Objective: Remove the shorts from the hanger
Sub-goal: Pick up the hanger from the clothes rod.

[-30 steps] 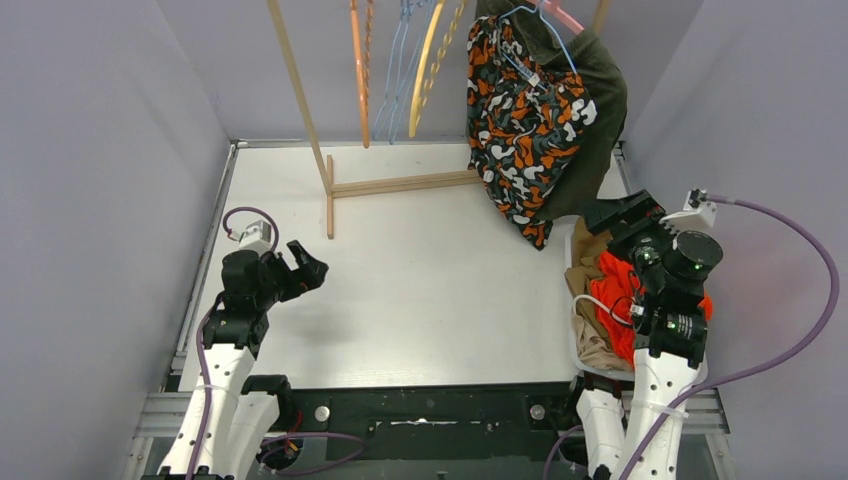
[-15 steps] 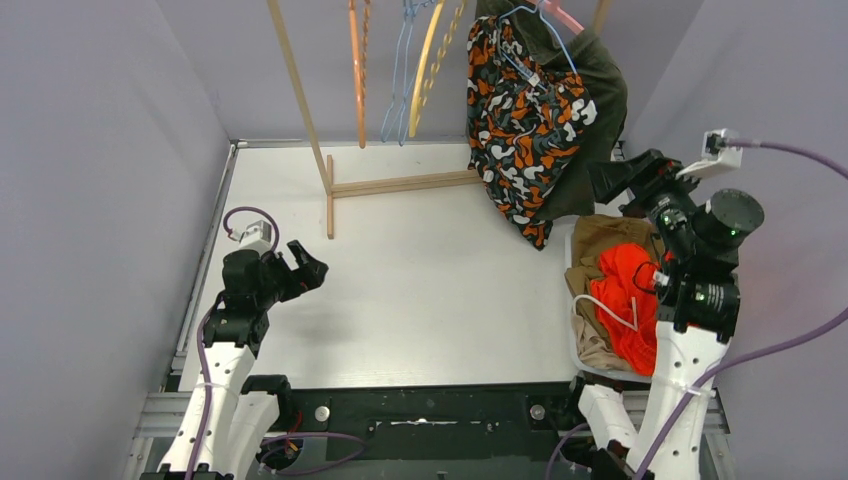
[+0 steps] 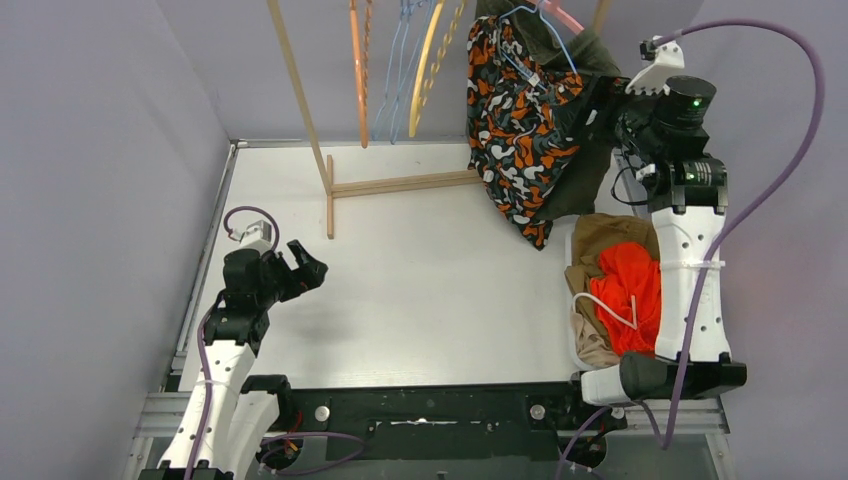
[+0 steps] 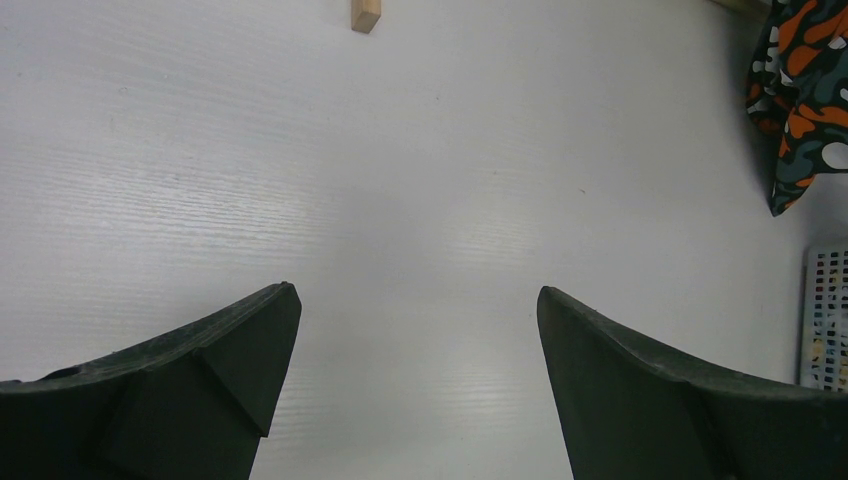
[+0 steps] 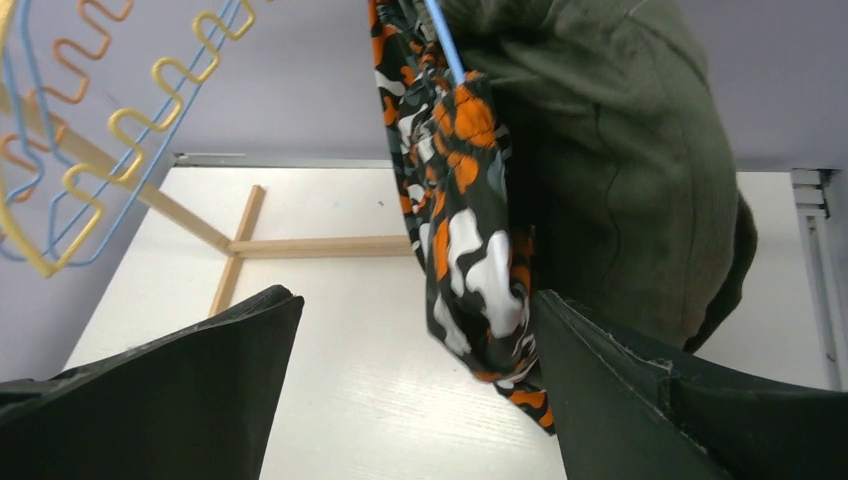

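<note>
Orange-black-white camouflage shorts [image 3: 520, 120] hang on a blue hanger [image 3: 535, 35] at the back right. Dark green shorts [image 3: 603, 75] hang just behind them. My right gripper [image 3: 597, 105] is raised beside both pairs, open and empty. In the right wrist view the right gripper [image 5: 415, 330] has the camouflage shorts [image 5: 465, 230] just inside its right finger [image 5: 640, 400], with the green shorts [image 5: 620, 170] behind and the hanger wire [image 5: 445, 45] above. My left gripper [image 3: 305, 270] is open and empty, low over the table at the left; the left wrist view [image 4: 418, 300] shows only bare table between its jaws.
A white basket [image 3: 572, 345] at the right holds bright orange-red shorts [image 3: 628, 295], beige cloth [image 3: 600, 235] and a white drawstring [image 3: 605, 308]. The wooden rack [image 3: 300, 90] with its base bar [image 3: 400, 185] carries empty orange [image 3: 358, 70], blue [image 3: 395, 80] and yellow [image 3: 430, 70] hangers.
My right arm has lifted from over the basket and swung back up to the hanging shorts. The left arm has not moved.
</note>
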`<action>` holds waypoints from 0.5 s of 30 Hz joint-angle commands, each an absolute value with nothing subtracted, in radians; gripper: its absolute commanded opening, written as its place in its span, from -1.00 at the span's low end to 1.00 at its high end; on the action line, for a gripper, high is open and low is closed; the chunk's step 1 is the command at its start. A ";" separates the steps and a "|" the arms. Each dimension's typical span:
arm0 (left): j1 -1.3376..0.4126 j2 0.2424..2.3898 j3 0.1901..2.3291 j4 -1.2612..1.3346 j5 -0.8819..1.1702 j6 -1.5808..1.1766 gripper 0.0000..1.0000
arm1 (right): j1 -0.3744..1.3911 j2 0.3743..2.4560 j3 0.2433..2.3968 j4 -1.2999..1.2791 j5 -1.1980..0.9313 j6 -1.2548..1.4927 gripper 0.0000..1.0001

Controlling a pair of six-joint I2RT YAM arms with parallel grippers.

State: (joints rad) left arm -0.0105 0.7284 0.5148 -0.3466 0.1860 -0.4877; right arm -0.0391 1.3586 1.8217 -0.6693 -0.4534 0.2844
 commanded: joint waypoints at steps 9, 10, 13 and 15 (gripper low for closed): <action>0.000 0.741 0.529 -0.294 0.185 -0.481 0.81 | 0.155 1.607 2.177 -0.822 -0.216 0.077 0.53; 0.000 0.740 0.528 -0.294 0.183 -0.482 0.80 | 0.169 1.617 2.185 -0.824 -0.212 0.059 0.51; 0.000 0.739 0.528 -0.293 0.183 -0.482 0.80 | 0.218 1.646 2.206 -0.832 -0.171 0.010 0.53; 0.000 0.742 0.529 -0.294 0.183 -0.480 0.81 | 0.235 1.661 2.217 -0.836 -0.142 -0.004 0.63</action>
